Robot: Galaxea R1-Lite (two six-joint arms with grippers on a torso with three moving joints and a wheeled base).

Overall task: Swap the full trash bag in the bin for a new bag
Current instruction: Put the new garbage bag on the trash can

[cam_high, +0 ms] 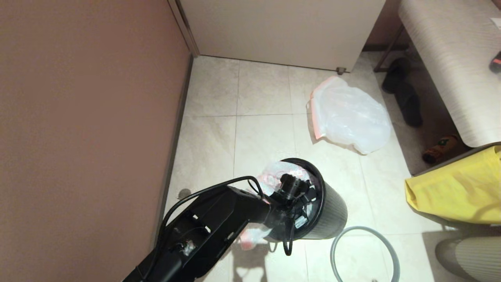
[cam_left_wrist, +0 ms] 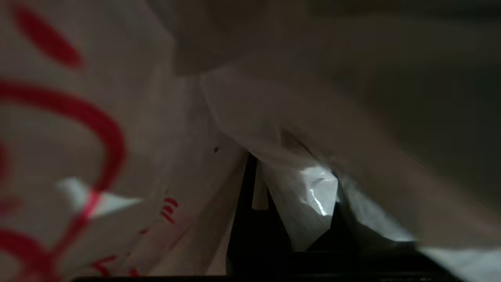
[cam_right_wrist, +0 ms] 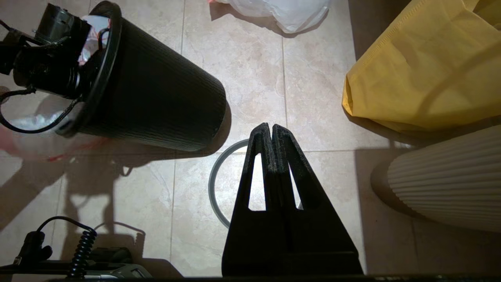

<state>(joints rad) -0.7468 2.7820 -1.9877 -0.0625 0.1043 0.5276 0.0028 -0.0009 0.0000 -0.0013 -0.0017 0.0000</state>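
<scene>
Showing blurred, unreadable red characters, new bag (cam_left_wrist: 98,164), bin (cam_high: 328,211)

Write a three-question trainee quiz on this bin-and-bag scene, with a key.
1. True or false: the full trash bag is inside the bin.
2. Which gripper reaches into the bin, among the folds of the new bag?
3. The grey hoop lies: A) on the bin's rim, B) on the floor beside the bin, C) on the yellow bag.

Key: 1. False, it lies on the floor. 2. The left gripper; the right gripper hangs shut above the hoop. 3. B.
</scene>
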